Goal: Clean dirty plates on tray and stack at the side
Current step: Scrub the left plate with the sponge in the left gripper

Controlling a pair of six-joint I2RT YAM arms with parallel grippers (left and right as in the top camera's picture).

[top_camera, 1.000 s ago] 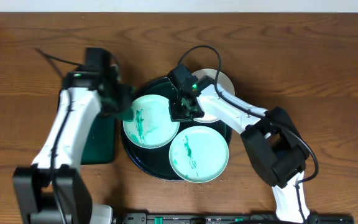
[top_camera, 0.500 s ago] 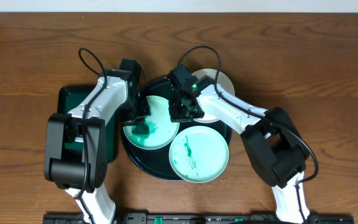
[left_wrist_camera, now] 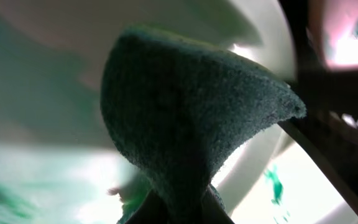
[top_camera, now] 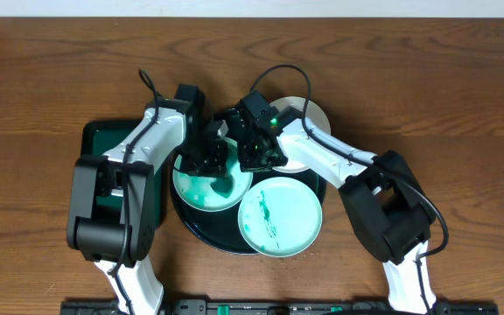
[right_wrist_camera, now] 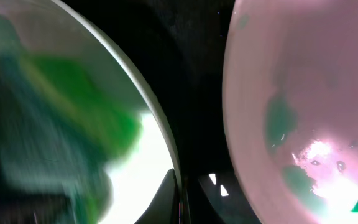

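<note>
Sponge (left_wrist_camera: pixel 179 118) clamped in left gripper (top_camera: pixel 213 158); to be pressed flat across plate (top_camera: pixel 199 189) nearest desk's left edge; right gripper (top_camera: pixel 256 157) shut.

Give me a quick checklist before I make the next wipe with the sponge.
1. Grip of left claw on sponge: ok.
2. Position of left claw over left plate on tray: ok.
3. Hold of right claw on that plate's rim: cannot tell.
4. Cleanliness of left plate: not ok, teal smears show.
5. Cleanliness of front plate: not ok, streaked.
</note>
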